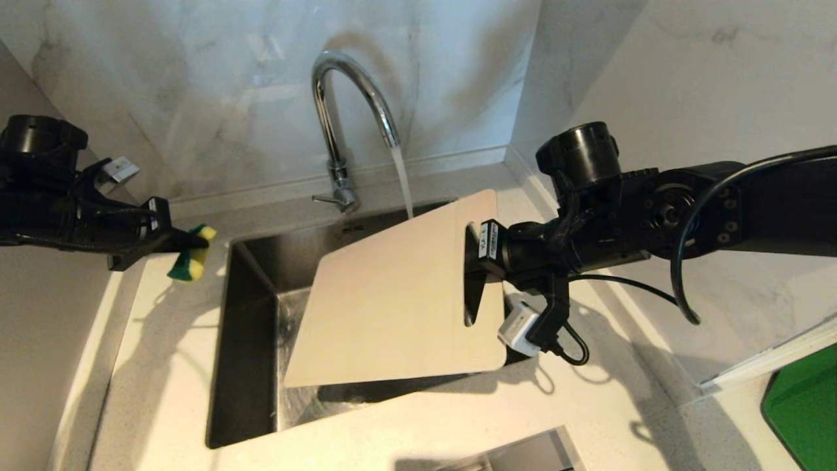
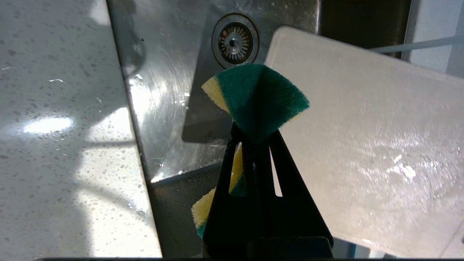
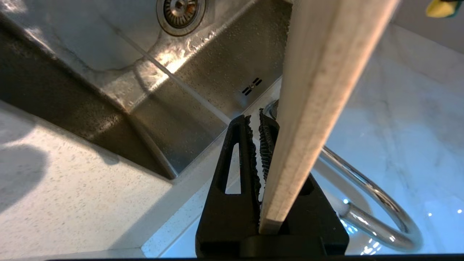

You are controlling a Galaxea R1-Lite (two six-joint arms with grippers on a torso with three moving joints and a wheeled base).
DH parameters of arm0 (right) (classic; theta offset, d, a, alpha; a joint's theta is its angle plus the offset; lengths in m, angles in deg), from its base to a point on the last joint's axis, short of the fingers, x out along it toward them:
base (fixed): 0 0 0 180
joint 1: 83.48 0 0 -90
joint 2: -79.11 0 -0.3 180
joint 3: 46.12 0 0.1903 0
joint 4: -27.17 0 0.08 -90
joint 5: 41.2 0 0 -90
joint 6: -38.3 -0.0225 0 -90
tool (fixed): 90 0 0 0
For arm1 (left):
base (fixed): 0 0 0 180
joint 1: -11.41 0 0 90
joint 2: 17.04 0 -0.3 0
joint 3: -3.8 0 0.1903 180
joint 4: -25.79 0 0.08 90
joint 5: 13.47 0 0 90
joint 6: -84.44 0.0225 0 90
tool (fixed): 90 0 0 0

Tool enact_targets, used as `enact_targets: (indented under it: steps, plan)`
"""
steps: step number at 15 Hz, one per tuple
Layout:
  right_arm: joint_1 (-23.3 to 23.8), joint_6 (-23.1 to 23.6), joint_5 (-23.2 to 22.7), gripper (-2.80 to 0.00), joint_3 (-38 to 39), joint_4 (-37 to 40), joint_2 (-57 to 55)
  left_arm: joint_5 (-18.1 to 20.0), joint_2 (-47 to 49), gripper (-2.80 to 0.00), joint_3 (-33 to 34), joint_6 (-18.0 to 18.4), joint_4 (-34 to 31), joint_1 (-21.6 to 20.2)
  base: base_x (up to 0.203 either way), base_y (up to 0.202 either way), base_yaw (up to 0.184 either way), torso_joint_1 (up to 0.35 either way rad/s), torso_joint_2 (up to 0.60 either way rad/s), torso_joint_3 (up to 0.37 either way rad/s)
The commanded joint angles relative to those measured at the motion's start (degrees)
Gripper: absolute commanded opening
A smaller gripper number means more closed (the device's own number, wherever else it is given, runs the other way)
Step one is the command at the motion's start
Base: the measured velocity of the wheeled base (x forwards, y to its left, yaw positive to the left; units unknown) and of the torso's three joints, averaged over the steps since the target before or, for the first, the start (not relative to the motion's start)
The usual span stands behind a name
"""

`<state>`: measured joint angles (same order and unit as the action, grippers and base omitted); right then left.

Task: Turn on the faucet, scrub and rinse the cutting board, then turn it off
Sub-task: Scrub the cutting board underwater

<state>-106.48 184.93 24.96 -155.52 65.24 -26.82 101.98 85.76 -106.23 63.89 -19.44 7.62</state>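
The chrome faucet (image 1: 340, 131) is running, and its stream (image 1: 403, 183) falls just behind the far edge of the cutting board (image 1: 392, 294). The pale board hangs tilted over the sink (image 1: 248, 340). My right gripper (image 1: 476, 261) is shut on the board at its handle slot. In the right wrist view the board's edge (image 3: 319, 90) runs up from between the fingers (image 3: 239, 152), with the faucet (image 3: 380, 203) beyond. Over the left counter, clear of the board, my left gripper (image 1: 180, 239) is shut on a green-and-yellow sponge (image 1: 193, 255). The left wrist view shows the sponge (image 2: 253, 94) pinched and the wet board (image 2: 362, 137) beside it.
The steel sink has a drain (image 2: 235, 40) at its bottom. Pale speckled counter (image 1: 163, 392) surrounds the sink, and marble walls stand close behind and at the right. A dark green flat thing (image 1: 804, 405) lies at the far right. A metal edge (image 1: 523, 454) shows near the front.
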Motion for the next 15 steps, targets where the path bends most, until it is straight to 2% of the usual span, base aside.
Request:
enact_targets:
  steps: [1, 7, 15]
  plan:
    - [0.3, 0.9, -0.1, -2.80, -1.0, 0.2, -2.3, 0.1, 0.0, -2.80, 0.0, -0.1, -0.1, -0.1, 0.000, 0.000, 0.000, 0.000, 0.00, 0.000]
    - [2.8, 2.9, -2.7, -2.80, -7.1, 0.2, -7.2, 0.1, 0.1, -2.80, 0.0, -0.2, -0.1, -0.1, 0.000, 0.000, 0.000, 0.000, 0.00, 0.000]
    - [4.5, 3.1, -3.0, -2.80, -12.5, 0.5, -11.7, 0.2, 0.8, -2.80, -0.1, -0.2, 0.0, -0.1, 0.000, 0.000, 0.000, 0.000, 0.00, 0.000]
